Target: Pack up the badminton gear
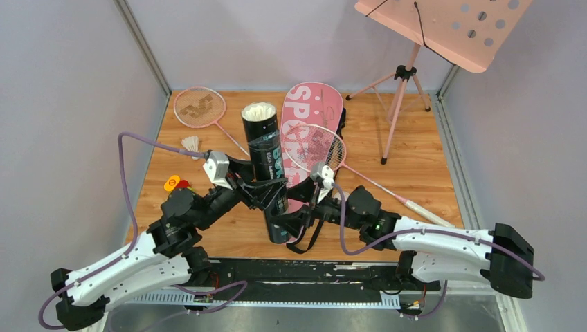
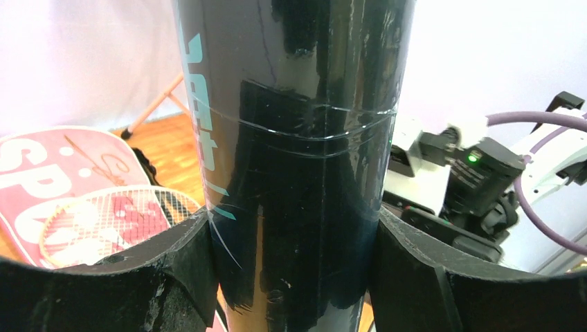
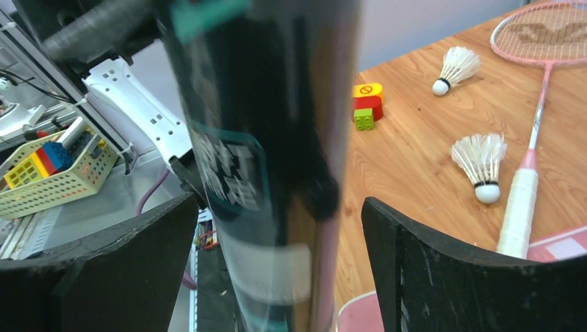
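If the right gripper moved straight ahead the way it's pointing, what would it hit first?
The black tube: it stands directly ahead, between the fingers of the right gripper. Whether they touch it is unclear.

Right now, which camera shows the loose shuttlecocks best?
Right wrist: both shuttlecocks lie clear on the table, one beside a racket handle. Top external shows only one, tiny, beside the racket. Left wrist shows none; the tube fills it.
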Tool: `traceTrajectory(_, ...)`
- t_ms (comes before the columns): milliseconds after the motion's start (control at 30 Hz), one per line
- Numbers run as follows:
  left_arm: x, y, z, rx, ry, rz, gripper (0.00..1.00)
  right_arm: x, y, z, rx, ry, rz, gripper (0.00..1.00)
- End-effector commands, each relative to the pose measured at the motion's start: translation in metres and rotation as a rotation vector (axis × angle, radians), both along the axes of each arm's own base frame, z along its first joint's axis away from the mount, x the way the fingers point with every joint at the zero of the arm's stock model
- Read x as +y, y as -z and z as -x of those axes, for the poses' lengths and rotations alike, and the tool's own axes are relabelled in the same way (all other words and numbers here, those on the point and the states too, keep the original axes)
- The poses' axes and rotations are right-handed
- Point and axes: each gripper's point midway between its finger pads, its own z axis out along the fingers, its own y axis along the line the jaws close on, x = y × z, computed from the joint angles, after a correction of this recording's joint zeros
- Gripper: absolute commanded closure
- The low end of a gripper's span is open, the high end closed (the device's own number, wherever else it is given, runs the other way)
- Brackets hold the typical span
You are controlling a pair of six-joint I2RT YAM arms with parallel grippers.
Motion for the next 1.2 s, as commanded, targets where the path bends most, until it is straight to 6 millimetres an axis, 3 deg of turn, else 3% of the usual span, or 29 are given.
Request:
traceTrajectory(0,0.0,-0.02,-0.009,0.041,-0.034,0.148,0.43,0.019,-0.044,-0.008,-0.109,0.068,-0.087,0.11)
traceTrajectory(300,0.003,-0.003,-0.015,0.129,-0.055,0.226,0.41,0.051,-0.034,-0.024,-0.042,0.094,-0.052,0.2)
traceTrajectory(433,0.013,0.003,-0.015,0.142,-0.084,0.239,0.39,0.051,-0.022,-0.041,0.031,0.192,-0.034,0.38)
traceTrajectory(500,0.017,0.008,-0.016,0.145,-0.105,0.214,0.35,0.047,-0.016,-0.043,0.047,0.21,-0.032,0.46)
traceTrajectory(633,0.02,0.016,-0.016,0.15,-0.122,0.169,0.06,0.039,-0.007,-0.035,0.024,0.18,-0.029,0.54)
traceTrajectory(700,0.02,0.02,-0.015,0.141,-0.121,0.136,0.01,0.032,-0.004,-0.035,0.004,0.189,-0.022,0.57)
traceTrajectory(900,0.028,0.023,-0.014,0.166,-0.145,0.025,0.0,-0.01,-0.006,-0.046,-0.073,0.284,-0.033,0.63)
traceTrajectory(1067,0.035,0.045,-0.017,0.18,-0.188,-0.144,0.0,-0.046,-0.005,-0.061,-0.118,0.375,0.026,0.63)
traceTrajectory(1167,0.04,0.055,-0.026,0.2,-0.253,-0.233,0.0,-0.065,-0.016,-0.057,-0.118,0.394,0.024,0.64)
